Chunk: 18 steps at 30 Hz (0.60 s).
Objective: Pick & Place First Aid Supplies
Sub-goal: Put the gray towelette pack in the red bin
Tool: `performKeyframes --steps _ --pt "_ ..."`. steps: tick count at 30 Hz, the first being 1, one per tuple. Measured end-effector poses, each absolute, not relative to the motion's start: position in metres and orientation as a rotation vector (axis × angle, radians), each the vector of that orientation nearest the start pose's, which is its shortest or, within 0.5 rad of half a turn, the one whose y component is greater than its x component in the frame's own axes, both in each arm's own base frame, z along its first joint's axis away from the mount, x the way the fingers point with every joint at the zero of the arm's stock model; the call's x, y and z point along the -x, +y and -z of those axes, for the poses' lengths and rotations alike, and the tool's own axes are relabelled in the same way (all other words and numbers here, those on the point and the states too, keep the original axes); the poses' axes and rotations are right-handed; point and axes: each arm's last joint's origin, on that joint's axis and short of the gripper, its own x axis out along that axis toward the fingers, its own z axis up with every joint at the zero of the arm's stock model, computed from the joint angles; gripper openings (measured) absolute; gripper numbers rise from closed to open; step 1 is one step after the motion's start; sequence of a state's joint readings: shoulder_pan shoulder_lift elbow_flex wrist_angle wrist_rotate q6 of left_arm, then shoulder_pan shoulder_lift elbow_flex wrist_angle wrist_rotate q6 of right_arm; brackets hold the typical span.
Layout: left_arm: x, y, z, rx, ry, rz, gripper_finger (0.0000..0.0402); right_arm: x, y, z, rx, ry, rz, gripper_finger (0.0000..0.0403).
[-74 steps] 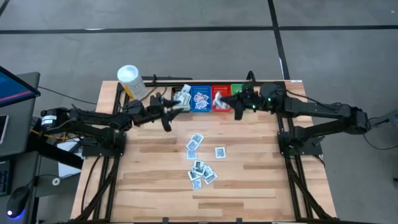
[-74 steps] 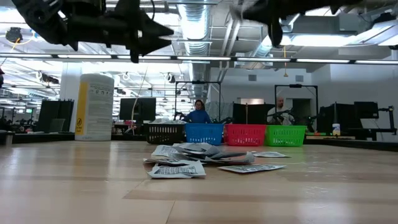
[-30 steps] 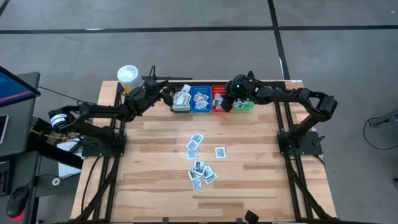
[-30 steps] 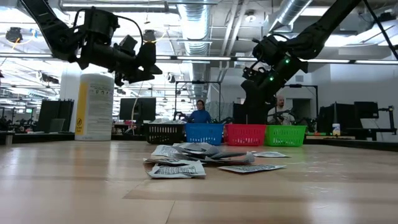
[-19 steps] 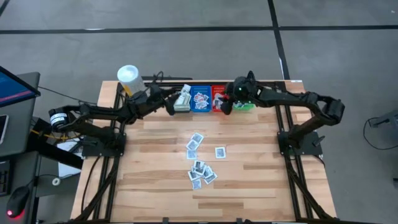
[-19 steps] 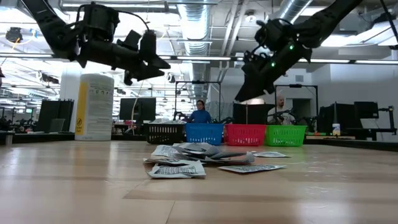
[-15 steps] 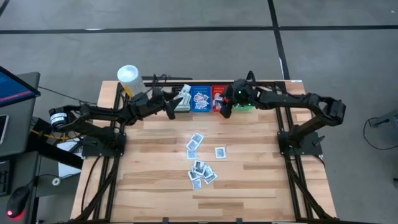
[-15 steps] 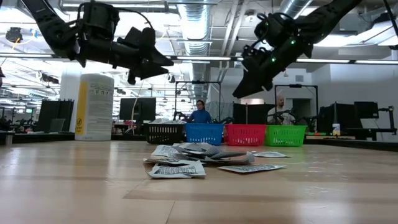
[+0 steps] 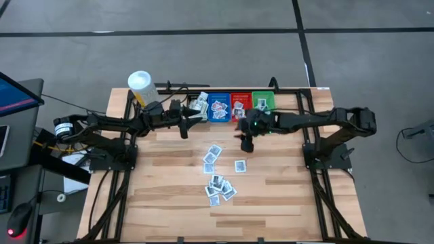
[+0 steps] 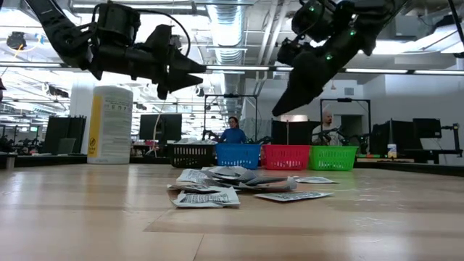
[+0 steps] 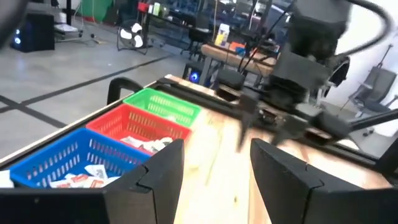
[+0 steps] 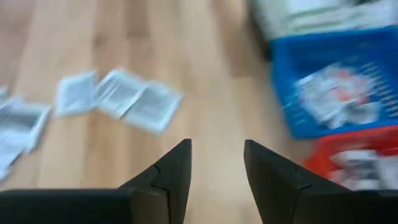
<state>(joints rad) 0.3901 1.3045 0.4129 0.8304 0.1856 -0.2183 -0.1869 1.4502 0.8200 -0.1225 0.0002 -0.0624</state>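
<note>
Several small white packets, the first aid supplies (image 9: pixel 218 183), lie loose on the wooden table's middle and show in the low view (image 10: pixel 217 185) and right wrist view (image 12: pixel 118 93). More packets lie in the bins at the far edge. My left gripper (image 9: pixel 184 127) hovers open just near of the black bin (image 9: pixel 198 108), with nothing between its fingers (image 11: pixel 214 168). My right gripper (image 9: pixel 245 142) hangs open above the table between the red bin (image 9: pixel 240 105) and the loose packets, also with nothing in it (image 12: pixel 217 168).
Black, blue (image 9: pixel 218 106), red and green (image 9: pixel 262 100) bins stand in a row along the far edge. A white tub with a yellow label (image 9: pixel 140 85) stands at the far left corner. People show in the room beyond (image 10: pixel 232 130).
My right gripper has come away from above the red and green bins, toward the near edge and the loose packets. My left gripper has stayed beside the black bin and only sunk a little. The packets on the table have not moved.
</note>
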Motion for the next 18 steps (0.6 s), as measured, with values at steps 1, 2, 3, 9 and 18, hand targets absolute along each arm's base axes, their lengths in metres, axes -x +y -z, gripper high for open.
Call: performKeyframes --steps 1,2,3,9,18 --pt "-0.231 0.089 -0.199 0.231 0.043 -0.211 0.0186 -0.286 -0.048 -0.202 -0.005 0.78 0.133 0.0141" --pt "-0.231 0.089 -0.199 0.23 0.044 -0.211 0.0186 -0.286 -0.042 -0.2 0.0 0.806 0.112 0.0141" --pt "-0.231 0.089 -0.199 0.234 0.043 -0.211 0.0186 -0.285 -0.035 -0.198 0.007 0.833 0.09 0.0141" --pt "-0.235 0.076 -0.199 0.267 0.046 -0.159 0.0186 -0.286 0.003 -0.182 0.005 0.941 -0.009 0.0137" --pt "-0.242 0.049 -0.199 0.265 0.062 -0.044 0.0186 -0.298 0.039 -0.147 -0.014 1.015 -0.075 0.0126"
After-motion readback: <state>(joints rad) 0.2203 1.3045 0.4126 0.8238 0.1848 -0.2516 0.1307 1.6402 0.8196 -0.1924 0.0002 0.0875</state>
